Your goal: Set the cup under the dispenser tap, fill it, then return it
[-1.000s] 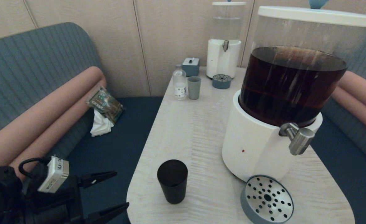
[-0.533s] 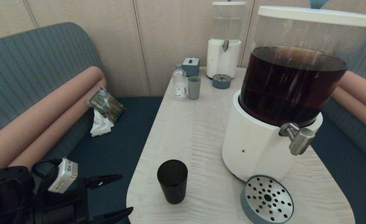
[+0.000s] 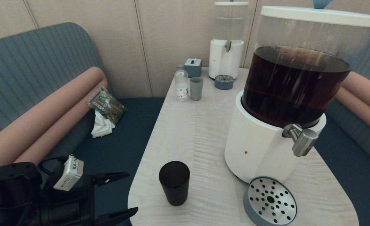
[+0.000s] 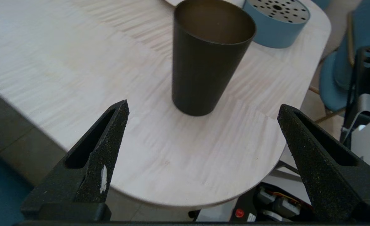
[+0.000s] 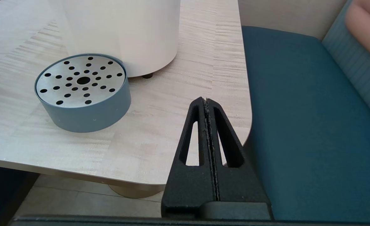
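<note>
The black cup [image 3: 174, 183] stands upright and empty near the table's front left corner, also shown large in the left wrist view [image 4: 208, 56]. My left gripper [image 3: 131, 193] is open at the table's left edge, level with the cup and a short way from it, nothing between its fingers [image 4: 109, 135]. The steel dispenser tap [image 3: 301, 139] juts from the white base of the big dispenser [image 3: 268, 147] holding dark brown liquid. Below the tap sits the round perforated drip tray [image 3: 270, 201]. My right gripper [image 5: 206, 101] is shut, parked at the table's front right corner, out of the head view.
At the table's [image 3: 197, 131] far end stand a smaller dispenser with clear liquid [image 3: 226, 47], its drip tray [image 3: 224, 82], a grey-blue cup [image 3: 196, 88], a small bottle [image 3: 181, 83] and a grey box [image 3: 193, 67]. A bench with a packet and tissue [image 3: 105, 110] lies left.
My left gripper has moved right and slightly forward toward the cup, still open. The cup and the dispenser have not moved.
</note>
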### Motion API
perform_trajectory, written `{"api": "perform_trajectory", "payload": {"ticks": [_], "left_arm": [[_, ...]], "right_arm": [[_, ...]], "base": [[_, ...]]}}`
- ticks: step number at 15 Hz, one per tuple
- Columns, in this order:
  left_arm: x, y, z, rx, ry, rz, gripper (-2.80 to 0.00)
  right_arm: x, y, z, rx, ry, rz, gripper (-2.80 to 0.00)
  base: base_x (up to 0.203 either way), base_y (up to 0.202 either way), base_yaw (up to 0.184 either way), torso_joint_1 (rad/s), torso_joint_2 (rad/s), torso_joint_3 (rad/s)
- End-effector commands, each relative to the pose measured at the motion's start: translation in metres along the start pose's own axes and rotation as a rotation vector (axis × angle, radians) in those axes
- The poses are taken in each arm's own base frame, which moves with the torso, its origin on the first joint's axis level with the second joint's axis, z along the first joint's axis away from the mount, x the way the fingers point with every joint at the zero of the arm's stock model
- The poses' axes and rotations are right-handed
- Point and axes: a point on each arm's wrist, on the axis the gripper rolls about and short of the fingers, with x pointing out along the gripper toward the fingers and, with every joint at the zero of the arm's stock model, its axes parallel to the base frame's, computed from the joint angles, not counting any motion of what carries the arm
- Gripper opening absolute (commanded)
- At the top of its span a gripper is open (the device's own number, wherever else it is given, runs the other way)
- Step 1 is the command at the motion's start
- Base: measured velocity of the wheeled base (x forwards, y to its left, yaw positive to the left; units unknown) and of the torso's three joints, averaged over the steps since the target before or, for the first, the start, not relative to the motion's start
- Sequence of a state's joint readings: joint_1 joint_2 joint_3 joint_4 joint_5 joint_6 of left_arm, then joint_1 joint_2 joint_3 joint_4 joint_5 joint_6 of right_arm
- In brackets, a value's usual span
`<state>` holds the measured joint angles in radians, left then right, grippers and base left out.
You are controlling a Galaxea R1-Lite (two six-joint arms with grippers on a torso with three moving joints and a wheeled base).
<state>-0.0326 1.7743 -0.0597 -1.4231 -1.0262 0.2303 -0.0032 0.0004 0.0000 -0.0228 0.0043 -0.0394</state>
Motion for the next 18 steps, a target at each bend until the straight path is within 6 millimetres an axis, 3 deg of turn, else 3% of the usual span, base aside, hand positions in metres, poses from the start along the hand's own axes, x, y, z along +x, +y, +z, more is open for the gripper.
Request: {"api": "perform_trajectory", "payload": {"ticks": [1, 6, 13, 18], "left_arm": [[0.009, 0.005, -0.001, 0.007, -0.002, -0.029, 0.0], [0.03, 0.012, -0.009, 0.005, 0.009, -0.086, 0.0], [0.058, 0.037, -0.012, 0.034, -0.007, -0.097, 0.0], [0.079, 0.037, -0.018, 0.03, 0.005, -0.13, 0.0]], "right_arm": [[0.001, 0.0, -0.003, 0.0, 0.01, 0.001, -2.8], [0.001, 0.0, -0.003, 0.0, 0.01, 0.001, -2.8], [0.001, 0.0, -0.003, 0.0, 0.01, 0.001, -2.8], [0.001, 0.0, -0.003, 0.0, 0.01, 0.001, -2.8]], "base": [[0.0, 0.0, 0.0, 0.0, 0.0, 0.0], [0.0, 0.0, 0.0, 0.0, 0.0, 0.0], [0.0, 0.0, 0.0, 0.0, 0.0, 0.0], [0.0, 0.0, 0.0, 0.0, 0.0, 0.0]]}}
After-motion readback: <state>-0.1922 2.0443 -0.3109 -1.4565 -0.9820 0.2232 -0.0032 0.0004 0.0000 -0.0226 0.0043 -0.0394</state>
